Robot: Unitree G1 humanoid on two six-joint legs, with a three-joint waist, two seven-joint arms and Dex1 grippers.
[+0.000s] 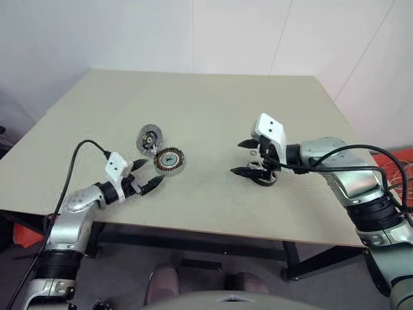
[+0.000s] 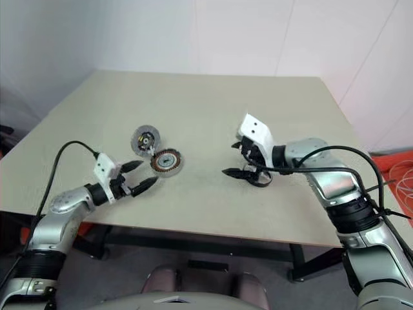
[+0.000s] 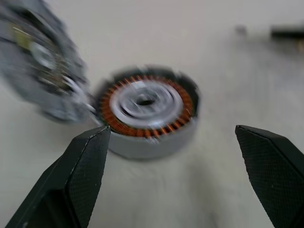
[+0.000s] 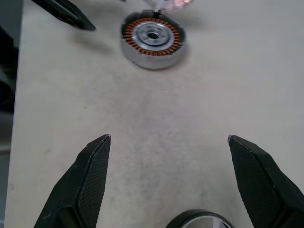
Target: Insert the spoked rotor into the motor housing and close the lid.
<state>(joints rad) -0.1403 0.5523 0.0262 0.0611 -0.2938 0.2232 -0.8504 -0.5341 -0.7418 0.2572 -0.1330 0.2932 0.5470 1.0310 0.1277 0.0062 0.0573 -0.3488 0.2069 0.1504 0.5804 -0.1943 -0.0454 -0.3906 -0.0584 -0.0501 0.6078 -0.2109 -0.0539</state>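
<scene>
Spoked rotor [image 1: 263,175], a shiny silver metal wheel, lies flat on the beige table [image 1: 213,110] toward the robot's right, mostly hidden under the right gripper [image 1: 246,157]; the right wrist view shows just an arc of its raised rim [image 4: 199,219] between that gripper's own two black fingers. Those fingers stand wide apart above the wheel and hold nothing. Just beyond the gripper a tiny thin metal ring [image 1: 251,153] rests on the tabletop. Well apart from the rotor, toward the robot's left, sits the motor housing [image 1: 169,160], a round shallow cup with copper-coloured windings circling a silver centre, open side up. Joined to its far edge, the lid [image 1: 150,139], a flat grey speckled disc with a dark centre, is tilted up and open. The left gripper [image 1: 149,174] hovers just beside the housing on its near side, black fingers spread wide, empty.
</scene>
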